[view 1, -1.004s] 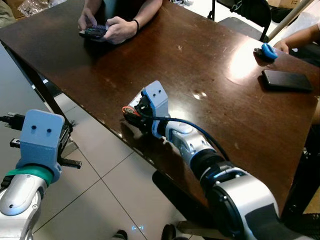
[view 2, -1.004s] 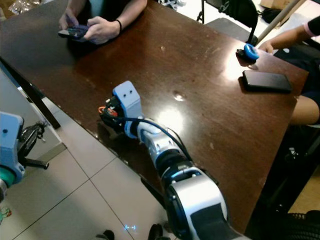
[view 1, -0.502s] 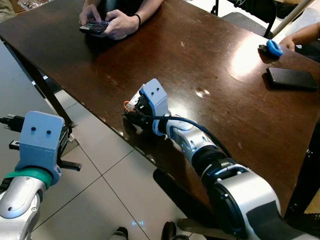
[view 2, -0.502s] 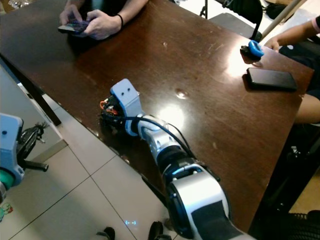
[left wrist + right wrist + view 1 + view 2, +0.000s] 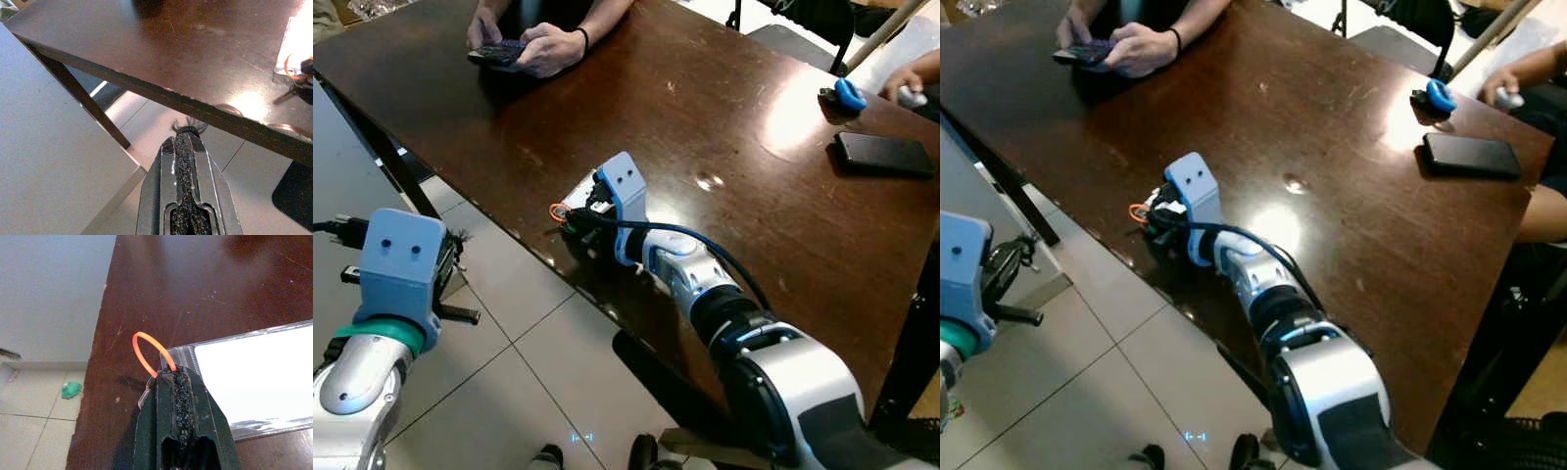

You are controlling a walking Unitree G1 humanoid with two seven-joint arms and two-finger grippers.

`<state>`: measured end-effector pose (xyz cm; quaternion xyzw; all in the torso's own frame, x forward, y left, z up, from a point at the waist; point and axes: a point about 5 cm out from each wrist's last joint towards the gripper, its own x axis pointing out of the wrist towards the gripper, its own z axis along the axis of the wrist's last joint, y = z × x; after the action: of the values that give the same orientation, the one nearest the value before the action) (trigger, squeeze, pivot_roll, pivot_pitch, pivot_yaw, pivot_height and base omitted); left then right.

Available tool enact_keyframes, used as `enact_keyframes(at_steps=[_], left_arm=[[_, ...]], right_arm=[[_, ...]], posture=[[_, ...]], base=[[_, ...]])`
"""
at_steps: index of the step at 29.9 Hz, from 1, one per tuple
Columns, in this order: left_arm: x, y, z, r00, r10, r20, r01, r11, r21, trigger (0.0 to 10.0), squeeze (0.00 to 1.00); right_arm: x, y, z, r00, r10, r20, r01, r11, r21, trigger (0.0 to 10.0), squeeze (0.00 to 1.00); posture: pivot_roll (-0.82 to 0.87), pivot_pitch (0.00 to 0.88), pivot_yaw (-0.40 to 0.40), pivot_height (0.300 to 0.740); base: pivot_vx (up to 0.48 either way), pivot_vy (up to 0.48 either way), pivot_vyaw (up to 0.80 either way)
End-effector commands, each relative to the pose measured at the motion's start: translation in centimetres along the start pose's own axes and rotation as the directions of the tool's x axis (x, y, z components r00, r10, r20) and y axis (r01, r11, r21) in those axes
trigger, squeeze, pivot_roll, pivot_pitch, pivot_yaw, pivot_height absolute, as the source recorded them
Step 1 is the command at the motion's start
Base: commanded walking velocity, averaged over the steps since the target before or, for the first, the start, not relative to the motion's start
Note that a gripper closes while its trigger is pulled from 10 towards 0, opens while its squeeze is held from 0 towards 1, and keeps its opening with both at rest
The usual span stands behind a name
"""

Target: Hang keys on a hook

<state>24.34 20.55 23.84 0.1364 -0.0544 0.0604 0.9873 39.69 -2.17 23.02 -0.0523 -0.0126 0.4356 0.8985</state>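
Two black fingers (image 5: pixel 178 396) of the right gripper (image 5: pixel 177 374) pressed together near the bench (image 5: pixel 724 117) edge, pinching the base of an orange loop (image 5: pixel 146 355) that arches out just past their tips. Beside them, flat on the dark wood, a clear card sleeve (image 5: pixel 254 377); a thin metal piece (image 5: pixel 143 397), perhaps a key, half hidden alongside. Left gripper (image 5: pixel 186 134) closed with nothing between, off the bench over the floor (image 5: pixel 509 392).

An orange loop (image 5: pixel 146 355) sticks up from the closed tips of the right tool (image 5: pixel 177 377). It is joined to a clear plastic card holder (image 5: pixel 254 377) with a white card inside, lying flat on the dark worktop (image 5: pixel 724 108) near its edge. A small metal piece (image 5: pixel 145 395) hangs beside the loop.
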Motion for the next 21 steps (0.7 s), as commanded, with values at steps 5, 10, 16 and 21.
enact_keyframes(at_steps=[5,10,16,21], left_arm=[[0.4,-0.6,-0.4,1.000,-0.003,-0.001,0.003,1.000,-0.018,10.0,0.00],[1.2,-1.2,0.2,0.999,-0.013,0.036,0.015,0.999,-0.048,10.0,0.00],[1.9,-2.0,1.1,0.995,-0.036,0.090,0.041,0.997,-0.058,10.0,0.00],[2.2,-2.5,1.8,0.990,-0.043,0.135,0.049,0.998,-0.047,10.0,0.00]], right_arm=[[-0.7,-0.4,-0.6,0.998,0.011,0.060,-0.014,0.999,0.046,0.0,0.00],[-2.9,-2.5,1.4,0.965,-0.059,0.256,0.056,0.998,0.018,10.0,0.00],[-6.2,-3.9,3.3,0.892,-0.152,0.427,0.177,0.984,-0.021,10.0,0.00],[-8.3,-4.2,3.1,0.849,-0.242,0.470,0.285,0.958,-0.020,10.0,0.00]], posture=[[0.33,0.279,-0.003,0.740],[0.26,0.222,-0.004,0.740],[0.22,0.192,-0.006,0.740],[0.19,0.163,-0.007,0.740]], base=[[0.000,0.000,0.00],[0.000,0.000,0.00],[0.000,0.000,0.00],[0.000,0.000,0.00]])
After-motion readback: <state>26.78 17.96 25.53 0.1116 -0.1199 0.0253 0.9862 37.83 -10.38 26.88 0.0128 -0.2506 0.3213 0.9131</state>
